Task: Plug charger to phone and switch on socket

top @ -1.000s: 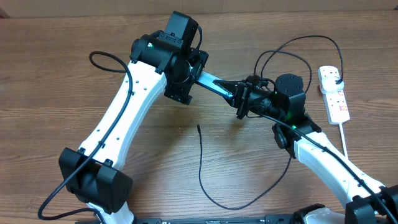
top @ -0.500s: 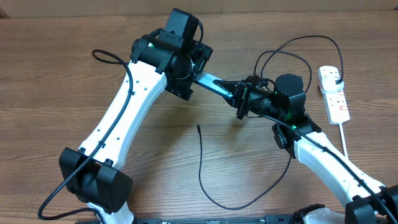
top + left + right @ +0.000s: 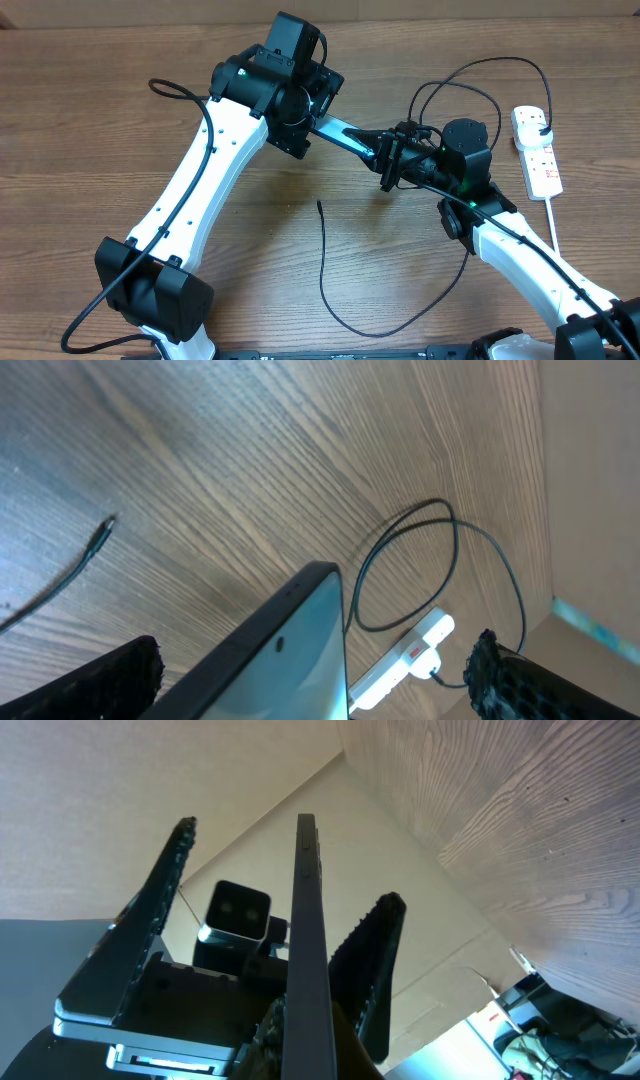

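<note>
The phone (image 3: 342, 133) is held in the air between the two arms, over the middle of the table. My right gripper (image 3: 388, 160) is shut on its right end; in the right wrist view the phone (image 3: 305, 920) shows edge-on above my fingers (image 3: 300, 1045). My left gripper (image 3: 318, 112) is open, its fingers (image 3: 315, 655) wide on either side of the phone's (image 3: 300, 650) other end and not touching it. The charger's connector tip (image 3: 319, 206) lies loose on the table; it also shows in the left wrist view (image 3: 100, 536). The socket (image 3: 537, 150) lies at the right edge.
The black cable loops on the table from the tip down to the front (image 3: 375, 332) and back up past the right arm in a loop (image 3: 480, 75) to its plug on the power strip (image 3: 410, 655). A white lead (image 3: 552, 215) trails from the strip.
My left gripper shifted slightly up and to the right at the phone's end a second ago. Nothing has visibly moved in the last half second.
</note>
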Controlling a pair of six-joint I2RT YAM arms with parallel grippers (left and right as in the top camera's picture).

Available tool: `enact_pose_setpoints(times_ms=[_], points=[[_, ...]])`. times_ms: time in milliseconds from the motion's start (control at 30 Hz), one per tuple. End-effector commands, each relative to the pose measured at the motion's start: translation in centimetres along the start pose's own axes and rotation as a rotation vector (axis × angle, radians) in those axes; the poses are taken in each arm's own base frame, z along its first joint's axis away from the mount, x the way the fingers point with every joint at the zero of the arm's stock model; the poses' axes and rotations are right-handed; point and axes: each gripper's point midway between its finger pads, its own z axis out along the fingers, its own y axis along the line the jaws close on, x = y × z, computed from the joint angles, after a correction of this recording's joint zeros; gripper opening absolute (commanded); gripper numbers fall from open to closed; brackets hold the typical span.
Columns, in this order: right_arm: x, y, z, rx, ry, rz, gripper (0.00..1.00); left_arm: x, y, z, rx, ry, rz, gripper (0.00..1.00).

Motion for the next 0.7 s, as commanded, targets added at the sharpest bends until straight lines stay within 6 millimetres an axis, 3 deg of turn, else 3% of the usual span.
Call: enact_pose_setpoints(times_ms=[0,467,667], points=[[0.7,1.3,-0.1,-0.029,0.018,0.065,0.04,0.0,-0.9,0.1,0.024,-0.008,0.105,1.00],[-0.8,1.7,2.4,-0.102,0.120,-0.026,0.04,-3.0,-1.4,-0.4,0.063,-0.030,0.129,1.00],[-2.0,1.3,2.9,-0.105,0.094,-0.006,0.03,-3.7,-2.9,-0.6,0.125,-0.047,0.201,1.00]])
